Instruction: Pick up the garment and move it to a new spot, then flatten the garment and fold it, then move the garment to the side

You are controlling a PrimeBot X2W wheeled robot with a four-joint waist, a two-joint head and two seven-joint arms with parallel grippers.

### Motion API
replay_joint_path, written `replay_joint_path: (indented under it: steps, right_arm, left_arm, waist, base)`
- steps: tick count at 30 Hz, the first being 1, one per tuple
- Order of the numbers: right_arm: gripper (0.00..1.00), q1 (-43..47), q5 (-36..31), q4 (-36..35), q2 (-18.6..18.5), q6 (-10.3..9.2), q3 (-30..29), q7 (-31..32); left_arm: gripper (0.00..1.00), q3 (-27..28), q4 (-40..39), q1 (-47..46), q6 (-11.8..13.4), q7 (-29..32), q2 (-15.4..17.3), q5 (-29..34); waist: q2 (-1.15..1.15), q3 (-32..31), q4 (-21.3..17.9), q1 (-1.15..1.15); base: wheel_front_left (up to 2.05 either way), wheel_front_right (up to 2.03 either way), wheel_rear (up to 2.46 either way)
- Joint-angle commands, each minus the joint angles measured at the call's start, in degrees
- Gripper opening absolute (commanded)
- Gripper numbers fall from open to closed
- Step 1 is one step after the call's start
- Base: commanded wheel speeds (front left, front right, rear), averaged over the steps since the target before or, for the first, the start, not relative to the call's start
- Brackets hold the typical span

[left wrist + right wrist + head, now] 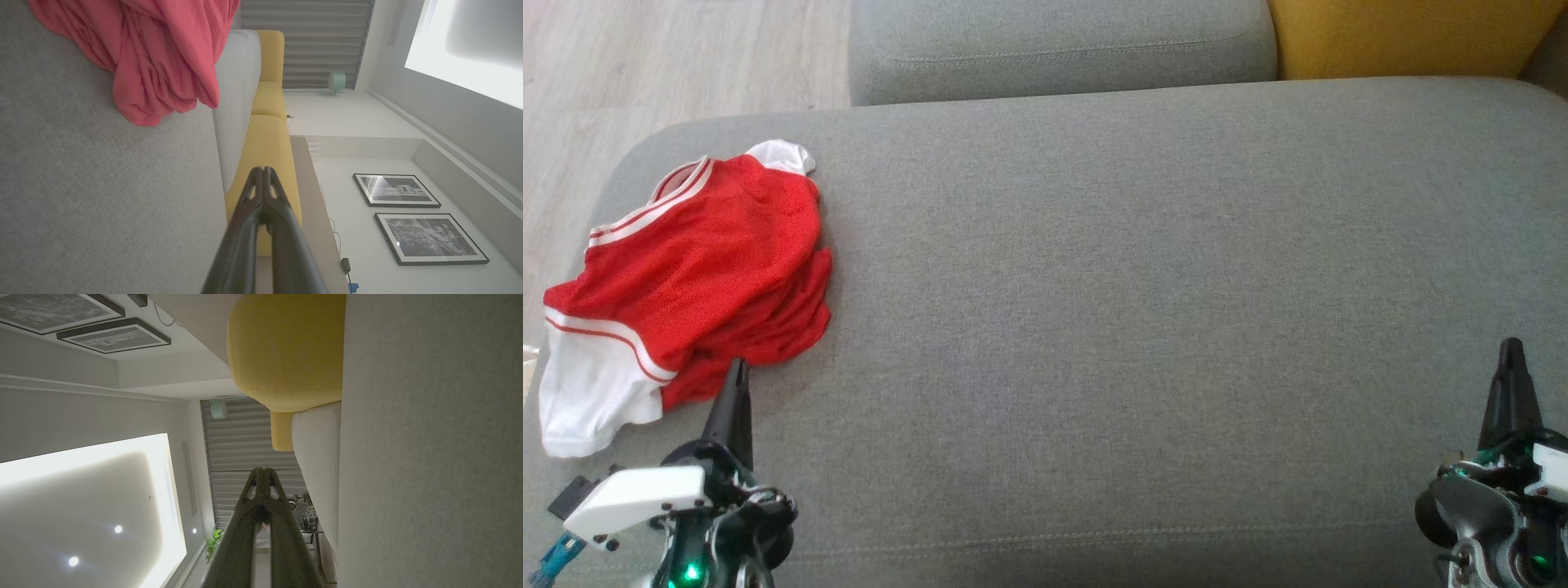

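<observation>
The red-and-white garment [686,278] is seen bunched at the left edge of the grey cushion [1135,310]. The left gripper [738,366] is pressed together and empty, its tip just beside the near red hem. The right gripper [1512,345] is likewise pressed together, with nothing held, near the front right corner. For a sound pick-up the left jaws should be spread first, then a thick red fold pinched — not a single layer — so the cloth is lifted whole.
</observation>
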Motion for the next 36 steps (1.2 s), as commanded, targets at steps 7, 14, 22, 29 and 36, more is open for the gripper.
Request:
replay_joint_path:
  steps: [7,14,22,29,36]
  right_arm:
    - [0.0,-2.61,-0.4,-1.92,-0.17,0.37,1.25,0.45]
    - [0.0,-2.61,-0.4,-1.92,-0.17,0.37,1.25,0.45]
    - [0.0,-2.61,-0.4,-1.92,-0.17,0.37,1.25,0.45]
    - [1.0,1.13,0.01,2.82,0.13,-0.05,0.13,-0.04]
    - [1.0,1.71,-0.26,2.65,0.16,-0.04,1.03,-0.8]
  left_arm:
    - [0.0,1.97,-1.68,-3.08,-0.39,0.42,0.46,0.65]
    - [0.0,1.97,-1.68,-3.08,-0.39,0.42,0.46,0.65]
    - [0.0,1.97,-1.68,-3.08,-0.39,0.42,0.46,0.65]
    - [1.0,-0.2,2.78,1.54,0.08,-0.04,-0.3,-0.05]
    - [1.0,-1.28,2.47,1.96,0.06,-0.82,-0.38,0.05]
  waist:
    - [0.0,0.0,0.0,0.0]
    - [0.0,0.0,0.0,0.0]
    - [0.0,0.0,0.0,0.0]
    - [0.0,0.0,0.0,0.0]
    - [0.0,0.04,0.02,0.0]
  base:
    - [0.0,0.0,0.0]
    - [0.0,0.0,0.0]
    - [0.0,0.0,0.0]
    - [0.0,0.0,0.0]
    - [0.0,0.0,0.0]
